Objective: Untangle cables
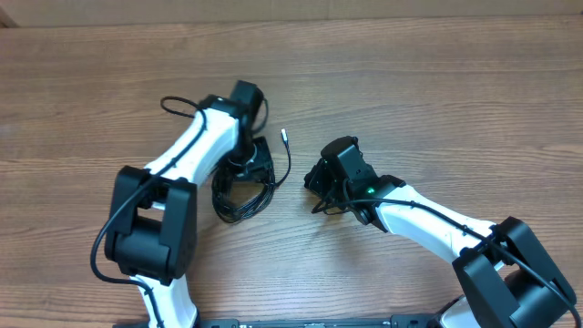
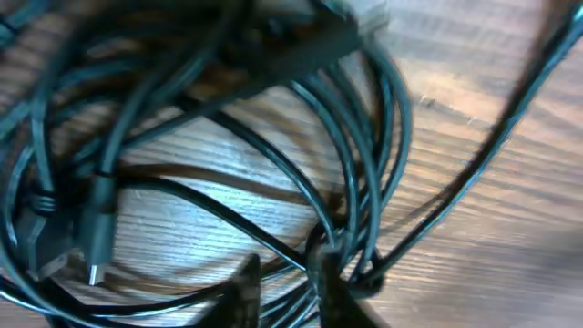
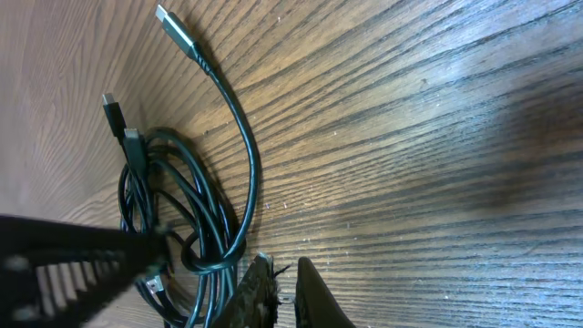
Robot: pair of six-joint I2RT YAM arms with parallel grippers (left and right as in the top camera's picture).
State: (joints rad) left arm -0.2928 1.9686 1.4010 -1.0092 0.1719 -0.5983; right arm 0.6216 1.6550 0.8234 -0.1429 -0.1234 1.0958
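The cables (image 1: 239,196) lie as a loose black coil on the wooden table, with one strand curving up to a silver plug tip (image 1: 283,134). My left gripper (image 1: 248,164) is down on the top of the coil. In the left wrist view its fingers (image 2: 287,282) have several cable strands (image 2: 273,155) between them, and that view is blurred. My right gripper (image 1: 314,179) sits just right of the coil. In the right wrist view its fingers (image 3: 284,292) are almost together and empty, beside the cables (image 3: 244,146) and the silver plug (image 3: 173,25).
The bare wooden table (image 1: 437,82) stretches to the right and back. The left arm's own thick black wire (image 1: 178,105) loops out by its wrist. The left gripper shows as a dark blur (image 3: 73,260) at the left of the right wrist view.
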